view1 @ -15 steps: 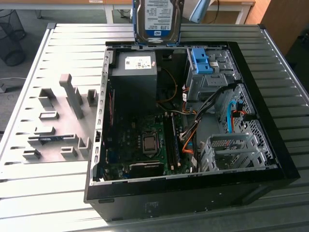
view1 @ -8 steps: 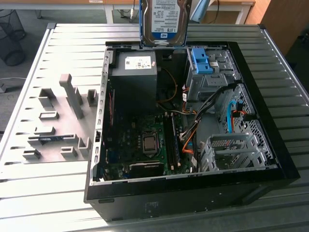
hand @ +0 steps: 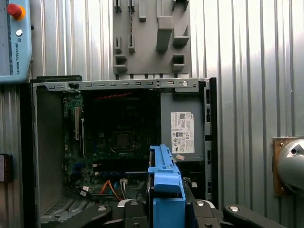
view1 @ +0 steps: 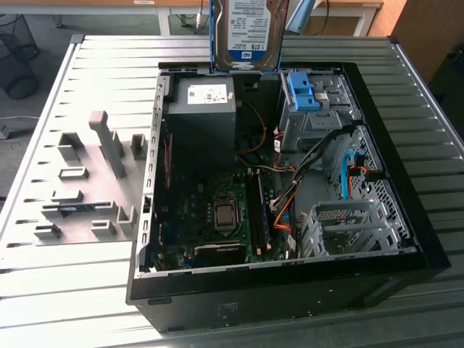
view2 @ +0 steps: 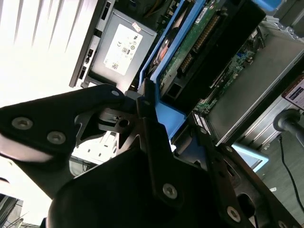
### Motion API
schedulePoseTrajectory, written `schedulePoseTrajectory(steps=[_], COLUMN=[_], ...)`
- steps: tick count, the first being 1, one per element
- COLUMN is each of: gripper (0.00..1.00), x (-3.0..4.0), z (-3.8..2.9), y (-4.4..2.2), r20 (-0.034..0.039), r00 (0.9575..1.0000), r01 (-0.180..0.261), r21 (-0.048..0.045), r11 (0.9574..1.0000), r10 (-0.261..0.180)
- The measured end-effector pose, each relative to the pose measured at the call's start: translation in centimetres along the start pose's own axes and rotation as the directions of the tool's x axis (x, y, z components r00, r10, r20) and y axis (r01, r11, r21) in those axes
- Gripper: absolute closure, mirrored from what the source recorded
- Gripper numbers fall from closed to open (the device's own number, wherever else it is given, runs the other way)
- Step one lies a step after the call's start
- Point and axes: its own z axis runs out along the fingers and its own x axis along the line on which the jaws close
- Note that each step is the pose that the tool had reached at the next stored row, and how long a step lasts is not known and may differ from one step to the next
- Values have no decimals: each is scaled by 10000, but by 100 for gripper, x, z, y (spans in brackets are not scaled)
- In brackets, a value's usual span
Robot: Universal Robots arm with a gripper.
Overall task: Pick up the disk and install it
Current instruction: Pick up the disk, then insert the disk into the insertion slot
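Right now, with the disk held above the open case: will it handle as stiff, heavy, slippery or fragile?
Probably stiff and heavy for its size: the disk is a flat metal slab, upright without sagging. The end effector grips smooth blue rails, so it might slip. Its exposed circuit board looks fragile.

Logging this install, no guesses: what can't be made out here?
- Exterior view: the picture's top edge cuts off the upper part of the disk.
- First wrist view: the disk stands edge-on, so its label is hidden; it covers part of the computer case interior.
- Second wrist view: the disk turns its label side away.
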Motion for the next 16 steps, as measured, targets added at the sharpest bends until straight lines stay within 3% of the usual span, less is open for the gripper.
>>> schedulePoseTrajectory(steps=[16], gripper=[64], x=[3], z=[0], y=[0], r20=[0], r00=[10000], r01=[0], r21=[0], r11=[10000], r10=[0])
